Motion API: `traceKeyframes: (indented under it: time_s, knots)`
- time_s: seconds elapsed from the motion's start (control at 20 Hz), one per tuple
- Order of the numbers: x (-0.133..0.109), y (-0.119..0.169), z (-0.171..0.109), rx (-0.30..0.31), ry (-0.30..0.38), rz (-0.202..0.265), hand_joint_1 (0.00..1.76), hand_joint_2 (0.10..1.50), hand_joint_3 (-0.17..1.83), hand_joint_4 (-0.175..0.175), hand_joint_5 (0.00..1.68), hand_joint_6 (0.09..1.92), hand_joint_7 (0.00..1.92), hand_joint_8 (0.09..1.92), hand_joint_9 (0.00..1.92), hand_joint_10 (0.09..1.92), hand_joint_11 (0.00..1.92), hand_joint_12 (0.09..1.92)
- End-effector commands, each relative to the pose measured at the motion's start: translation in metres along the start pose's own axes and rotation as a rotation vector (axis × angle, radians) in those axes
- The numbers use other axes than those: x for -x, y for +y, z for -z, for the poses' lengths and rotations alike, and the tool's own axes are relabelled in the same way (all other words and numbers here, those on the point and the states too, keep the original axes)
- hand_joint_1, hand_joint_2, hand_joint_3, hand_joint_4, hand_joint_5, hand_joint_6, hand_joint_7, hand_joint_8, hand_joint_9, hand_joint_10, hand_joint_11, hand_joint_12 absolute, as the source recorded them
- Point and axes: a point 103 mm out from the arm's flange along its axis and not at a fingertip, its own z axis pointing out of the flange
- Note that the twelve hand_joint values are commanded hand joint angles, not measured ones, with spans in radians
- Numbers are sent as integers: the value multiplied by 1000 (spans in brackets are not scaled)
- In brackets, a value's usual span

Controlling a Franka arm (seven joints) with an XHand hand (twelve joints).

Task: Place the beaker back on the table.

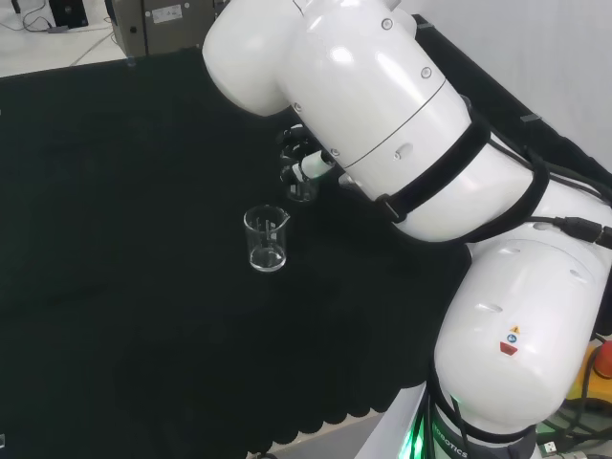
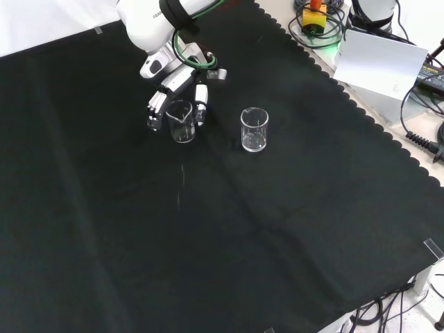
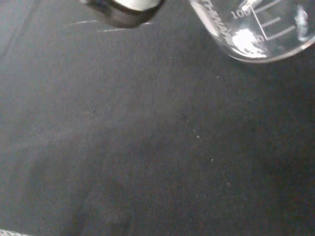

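Head view: the arm's big white links [image 1: 402, 143] lean over the black cloth [image 1: 115, 239], and a clear glass beaker [image 1: 266, 238] stands upright out on the open cloth, apart from everything. Up and to the right of that free beaker, tucked against the underside of the arm, the hand [image 1: 308, 167] peeks out with a second clear beaker [image 1: 302, 186] in it; too little of the fingers shows here to judge the grasp.

Front view: the same free-standing beaker [image 2: 254, 129] serves as the landmark. To its left, a short way off and not touching it, the hand [image 2: 175, 94] comes down from the top with its black and white fingers [image 2: 155, 111] on one side of the second beaker [image 2: 181, 121] and another digit on the other side, standing clear of the glass. So the hand is open around that beaker, not gripping it. The second beaker is upright, with its base at or just above the cloth [image 2: 222, 236]; I cannot tell whether it touches. Well to the right of the landmark, beyond the cloth's scalloped edge, lie cables and a grey box [image 2: 378, 59].

Wrist view: the round glass bottom and printed scale of the second beaker [image 3: 258, 29] sit close to the camera, a blurred dark and white fingertip [image 3: 123, 10] beside it, and plain dark cloth [image 3: 147, 147] below them.
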Motion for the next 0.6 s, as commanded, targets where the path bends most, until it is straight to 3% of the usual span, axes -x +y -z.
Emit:
traceKeyframes:
  time_s: [0.05,0.35,0.6]
  knots:
    - [-4,-13,14,-21,-11,-39,827,895,-175,-54,192,87,19,610,416,87,20,1387]
    - [-32,-43,57,42,-46,-25,802,884,-175,-52,168,87,0,605,375,87,0,1382]
    - [-67,-88,98,84,-89,-40,797,882,-175,-52,167,87,2,607,382,87,0,1378]
